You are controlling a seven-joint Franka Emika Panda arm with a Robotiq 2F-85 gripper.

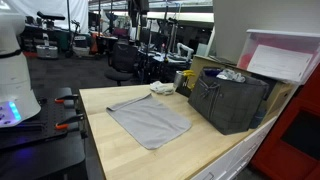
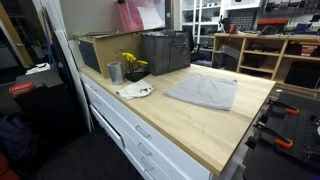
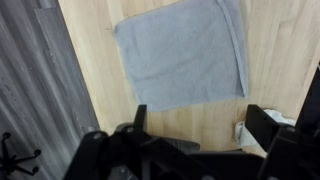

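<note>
Gripper [image 3: 200,112] spread wide, empty, hovering above near edge of grey cloth [image 3: 183,55]; cloth lies flat mid wooden table [image 3: 95,50], dark crate [image 1: 228,100] near; small white item [image 2: 135,91] beyond, probably crumpled rag

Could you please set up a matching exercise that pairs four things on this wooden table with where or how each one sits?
Things:
1 grey square fabric cloth
2 dark grey rectangular storage bin
3 small silver metal cup
4 white crumpled rag

Places:
A upright beside the yellow items
B lying between the cup and the cloth
C spread flat in the middle of the wooden table
D standing at the table's end by the wall

Pairs: 1-C; 2-D; 3-A; 4-B
</note>
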